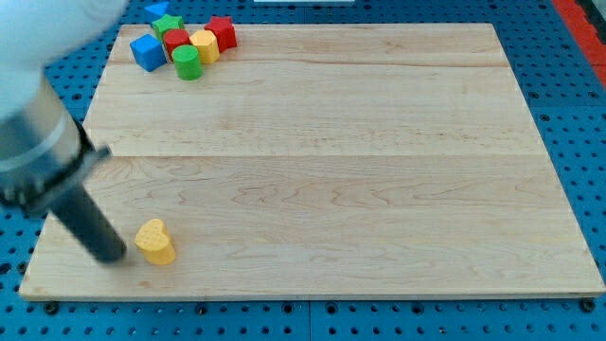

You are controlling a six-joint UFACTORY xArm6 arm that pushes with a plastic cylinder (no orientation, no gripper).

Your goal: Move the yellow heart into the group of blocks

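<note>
The yellow heart (155,241) lies on the wooden board (322,161) near the view's bottom left corner. My tip (115,256) rests on the board just to the view's left of the heart, a small gap apart from it. The rod slants up to the view's left. The group of blocks sits at the view's top left: a blue cube (147,51), a green cylinder (187,62), a red block (175,41), a yellow block (204,44), a red block (222,31), a green block (168,23) and a blue block (157,8).
The arm's blurred grey and white body (38,123) covers the board's left edge. A blue pegboard surface (578,142) surrounds the board.
</note>
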